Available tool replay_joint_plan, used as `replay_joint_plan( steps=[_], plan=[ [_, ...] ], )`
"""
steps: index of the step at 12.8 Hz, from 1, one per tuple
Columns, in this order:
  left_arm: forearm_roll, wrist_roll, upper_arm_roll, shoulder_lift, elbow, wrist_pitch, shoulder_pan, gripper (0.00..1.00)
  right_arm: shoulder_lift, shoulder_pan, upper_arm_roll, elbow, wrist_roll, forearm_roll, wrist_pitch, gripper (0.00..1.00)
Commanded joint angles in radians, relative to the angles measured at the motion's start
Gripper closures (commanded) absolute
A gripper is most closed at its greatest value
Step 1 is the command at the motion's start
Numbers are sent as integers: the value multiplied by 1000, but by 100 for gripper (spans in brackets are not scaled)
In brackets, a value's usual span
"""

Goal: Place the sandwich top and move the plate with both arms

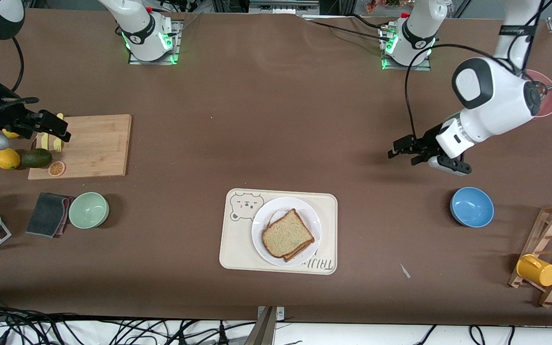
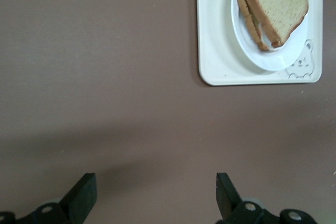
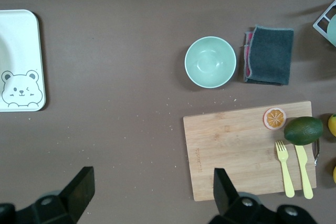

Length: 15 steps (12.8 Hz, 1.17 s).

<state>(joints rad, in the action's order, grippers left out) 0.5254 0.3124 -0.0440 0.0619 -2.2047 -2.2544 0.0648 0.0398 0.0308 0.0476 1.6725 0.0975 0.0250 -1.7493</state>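
— Front view first: sandwich top [image 1: 287, 234] lying on the lower slice, on the plate [image 1: 261, 225], on the cream tray [image 1: 233, 254] with the bear drawing. Left gripper [image 1: 403, 152]?

— Hovering over bare brown table [image 1: 266, 120] toward the left arm's end, fingers spread wide, holding nothing. Well apart from the plate; blue bowl [image 1: 471, 206] near the fingertips, closer to the front camera than the spot beneath them.

— Same in the left wrist view?

— Yes: two dark fingers [image 2: 84, 192] parted, only table between them, tray [image 2: 210, 51] and plate [image 2: 247, 45] well out ahead of the tips, sandwich top [image 2: 278, 3] askew on the stack.

— Right gripper [image 1: 53, 127]?

— Up over the edge of the wooden cutting board [image 1: 98, 143] at the right arm's end. Fingers [image 3: 79, 190] open in the right wrist view, gripping nothing, bare table in the gap.

— Around those fingers?

— Cutting board [image 3: 236, 145] beside one fingertip, carrying yellow fork [image 3: 283, 169], yellow knife [image 3: 303, 171], avocado [image 3: 303, 130] and orange slice [image 3: 274, 118]. Green bowl [image 3: 210, 62] and dark folded cloth [image 3: 269, 55] ahead of the tips, side by side. Bear corner of the tray [image 3: 21, 77] off ahead of the other finger, well apart.

— Anything else?

— Lemon [image 1: 6, 158] just beside the avocado [image 1: 36, 157], and a wooden rack [image 1: 551, 254] with a yellow mug [image 1: 537, 270].
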Motion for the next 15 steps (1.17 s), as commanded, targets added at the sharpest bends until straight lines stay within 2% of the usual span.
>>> replay_joint_plan(
  steps=[1,3,5,8,11,13,15],
  plan=[
    [-219,-122,-4,-40,101,172,-19,0,6,4,0,-19,-7,16,8,0],
    [-345,-218,-4,-46,207,318,-19,0,8,4,-2,-19,-7,16,5,0],
    [-424,-265,-4,-45,311,436,-17,0,9,3,-2,-19,-9,16,4,0],
    [-530,-272,0,-45,436,557,-14,0,9,4,-2,-19,-19,18,4,0],
    [-594,-344,4,-40,523,649,4,0,14,6,-2,-19,-21,16,2,0],
    [-596,-390,6,-25,594,720,7,0,17,11,-3,-19,-22,19,-9,0],
    [-594,-394,36,-7,647,749,21,0,23,11,-5,-19,-24,35,-12,0]
  ],
)
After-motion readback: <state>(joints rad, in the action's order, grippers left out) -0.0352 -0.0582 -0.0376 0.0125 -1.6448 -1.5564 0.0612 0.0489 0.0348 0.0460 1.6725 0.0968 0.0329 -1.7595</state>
